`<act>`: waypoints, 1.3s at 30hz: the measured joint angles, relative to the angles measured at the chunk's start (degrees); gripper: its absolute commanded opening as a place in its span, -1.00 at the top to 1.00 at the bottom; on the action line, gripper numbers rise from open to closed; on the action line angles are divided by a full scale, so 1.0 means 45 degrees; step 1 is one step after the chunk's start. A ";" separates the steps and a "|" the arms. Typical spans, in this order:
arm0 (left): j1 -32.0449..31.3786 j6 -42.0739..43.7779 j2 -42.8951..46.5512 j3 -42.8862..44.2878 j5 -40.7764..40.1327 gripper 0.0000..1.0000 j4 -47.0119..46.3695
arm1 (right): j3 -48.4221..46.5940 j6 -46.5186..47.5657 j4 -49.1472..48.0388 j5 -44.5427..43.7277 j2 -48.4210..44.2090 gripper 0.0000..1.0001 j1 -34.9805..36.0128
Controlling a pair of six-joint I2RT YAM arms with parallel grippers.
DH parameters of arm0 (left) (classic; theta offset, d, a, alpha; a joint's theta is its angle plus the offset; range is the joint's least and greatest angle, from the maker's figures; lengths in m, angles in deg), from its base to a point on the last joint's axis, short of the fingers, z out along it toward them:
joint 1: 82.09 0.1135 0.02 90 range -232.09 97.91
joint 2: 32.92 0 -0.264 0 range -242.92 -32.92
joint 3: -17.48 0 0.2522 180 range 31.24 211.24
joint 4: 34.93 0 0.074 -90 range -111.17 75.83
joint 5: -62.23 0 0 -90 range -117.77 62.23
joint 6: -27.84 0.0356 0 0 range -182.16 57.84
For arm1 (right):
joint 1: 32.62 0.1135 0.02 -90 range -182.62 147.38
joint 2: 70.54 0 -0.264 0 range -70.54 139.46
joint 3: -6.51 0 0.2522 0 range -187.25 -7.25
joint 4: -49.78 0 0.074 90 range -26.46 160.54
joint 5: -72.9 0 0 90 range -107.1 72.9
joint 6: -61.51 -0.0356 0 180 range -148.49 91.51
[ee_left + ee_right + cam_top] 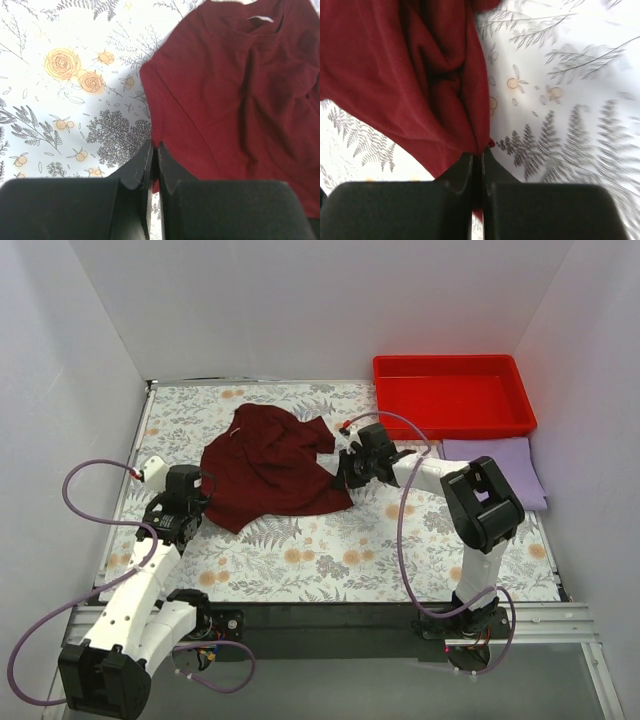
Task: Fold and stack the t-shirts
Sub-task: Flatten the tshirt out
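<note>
2 grippers pinch the maroon t-shirt [270, 470], 1 at each side, ready to spread it for folding.

From above, the shirt lies crumpled on the flowered table [330, 550], left of centre; the left gripper [200, 502] sits at its near-left edge and the right gripper [347, 475] at its right edge; the lavender t-shirt [505, 465] lies flat at the far right, just in front of the red tray [450, 428], well apart from both. In the left wrist view the jaws are shut tight on the hem, with the collar visible beyond; in the right wrist view the jaws are shut on a bunched fold, with deep creases running away from the tips. I judge the step to be spreading the shirt flat; next, both arms need to lift and draw apart evenly, or the cloth will not lie smooth.
</note>
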 measured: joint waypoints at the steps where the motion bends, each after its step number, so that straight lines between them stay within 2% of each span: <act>1: 0.0005 0.0000 0.0068 0.0000 -0.0029 1.00 0.0005 | -0.0321 0.0238 0.0704 -0.0476 -0.0214 0.97 0.0044; 6: 0.0039 -0.0015 0.0695 0.0000 -0.0330 1.00 0.0015 | -0.3089 0.1559 0.4653 -0.3225 -0.2584 0.97 0.0034; 8: 0.0068 -0.0073 0.0947 0.0000 -0.0534 1.00 0.0019 | -0.4133 0.1991 0.5552 -0.3793 -0.3735 0.86 0.0053; 9: 0.0073 -0.0126 0.1035 0.0000 -0.0607 0.99 0.0034 | -0.4415 0.2103 0.5867 -0.3886 -0.4235 0.64 0.0092; 12: 0.0068 -0.0476 0.1326 0.0000 -0.1020 0.97 0.0175 | -0.4609 0.2492 0.6761 -0.3895 -0.6028 0.12 0.0486; 15: 0.0083 -0.0831 0.1787 0.0000 -0.1681 0.96 0.0588 | -0.3711 0.2875 0.7276 -0.3599 -0.7242 -0.03 0.1175; 20: 0.0083 -0.1010 0.2749 0.0000 -0.2186 0.94 0.0675 | -0.0690 0.2963 0.7674 -0.4245 -0.7548 -0.04 0.1341; 27: 0.0087 -0.0908 0.1914 -0.0019 -0.2011 0.94 0.0665 | 0.2608 0.2118 0.6892 -0.5353 -0.7402 0.07 0.0058; 33: 0.0107 -0.0763 0.1875 -0.0073 -0.1812 0.93 0.0573 | 0.3818 0.1515 0.5153 -0.4770 -0.7048 0.10 -0.0801; 39: 0.0107 -0.0675 0.1851 -0.0121 -0.1768 0.92 0.0413 | 0.3929 0.1311 0.3881 -0.4065 -0.5343 0.12 -0.0835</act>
